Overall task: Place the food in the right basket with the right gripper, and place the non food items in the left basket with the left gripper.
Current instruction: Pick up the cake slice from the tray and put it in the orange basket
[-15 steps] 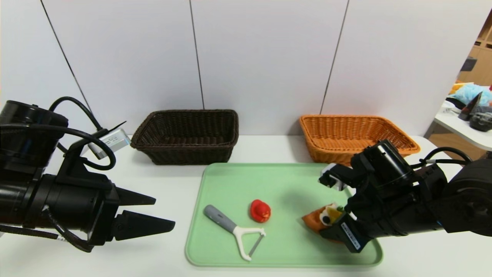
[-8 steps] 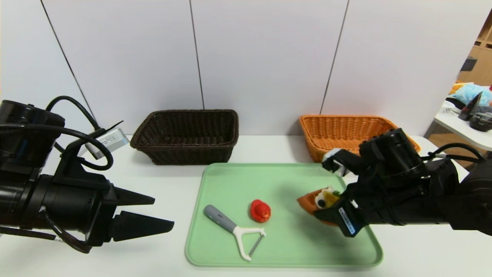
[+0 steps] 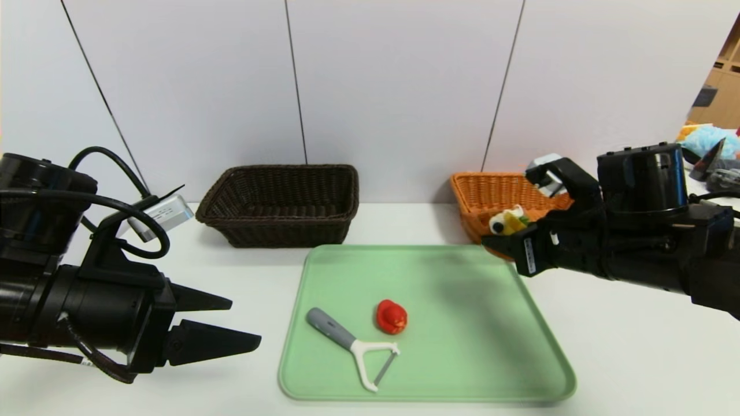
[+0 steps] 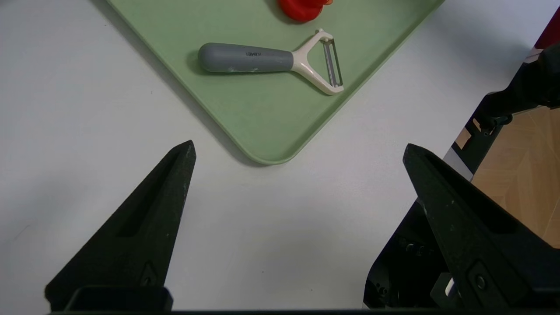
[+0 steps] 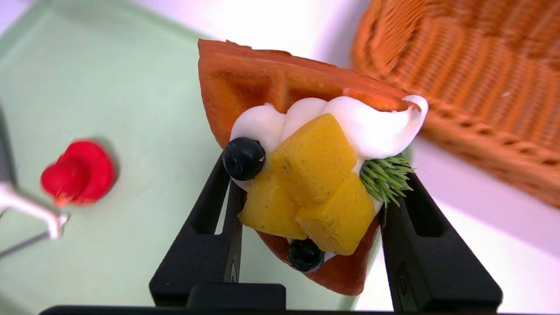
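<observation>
My right gripper (image 3: 504, 236) (image 5: 313, 175) is shut on the food, a brown waffle wedge (image 3: 507, 222) (image 5: 306, 175) with cream, yellow fruit and dark berries. It holds the wedge in the air at the near left corner of the orange-tan right basket (image 3: 491, 199) (image 5: 481, 65). The grey-handled peeler (image 3: 350, 345) (image 4: 262, 59) and the small red toy (image 3: 391, 316) (image 4: 302, 5) (image 5: 78, 173) lie on the green tray (image 3: 462, 323). My left gripper (image 3: 243, 320) (image 4: 297, 148) hovers open and empty over the table left of the tray. The dark brown left basket (image 3: 280, 202) stands behind.
The white table (image 3: 260, 260) ends at a panelled wall behind the baskets. At the far right a second table (image 3: 699, 190) carries clutter. The tray's corner (image 4: 267, 157) lies just ahead of my left gripper.
My right gripper has lifted the waffle wedge off the tray and carried it back and to the right, up to the orange-tan basket's near corner. The left arm has stayed put.
</observation>
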`<move>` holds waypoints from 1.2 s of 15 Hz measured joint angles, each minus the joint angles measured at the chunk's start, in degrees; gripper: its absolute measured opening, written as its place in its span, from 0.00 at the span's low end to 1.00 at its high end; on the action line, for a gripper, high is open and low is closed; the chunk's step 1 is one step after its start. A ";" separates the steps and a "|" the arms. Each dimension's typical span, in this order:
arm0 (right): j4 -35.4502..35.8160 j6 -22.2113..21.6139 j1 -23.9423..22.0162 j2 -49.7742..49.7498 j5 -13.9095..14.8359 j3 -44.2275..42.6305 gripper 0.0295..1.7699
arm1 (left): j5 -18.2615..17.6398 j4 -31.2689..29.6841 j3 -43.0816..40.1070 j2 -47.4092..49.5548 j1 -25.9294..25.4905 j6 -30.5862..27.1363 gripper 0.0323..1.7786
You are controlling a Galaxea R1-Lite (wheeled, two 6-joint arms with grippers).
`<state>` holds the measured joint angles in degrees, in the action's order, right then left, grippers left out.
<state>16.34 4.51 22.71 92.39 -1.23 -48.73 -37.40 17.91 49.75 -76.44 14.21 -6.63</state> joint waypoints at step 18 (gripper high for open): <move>15.96 2.79 -11.34 14.82 1.58 -10.14 0.48 | 0.00 -3.80 -2.21 0.89 -0.11 0.49 0.95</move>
<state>32.29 7.30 11.37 107.22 0.35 -58.87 -37.40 14.10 47.54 -75.55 14.10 -6.14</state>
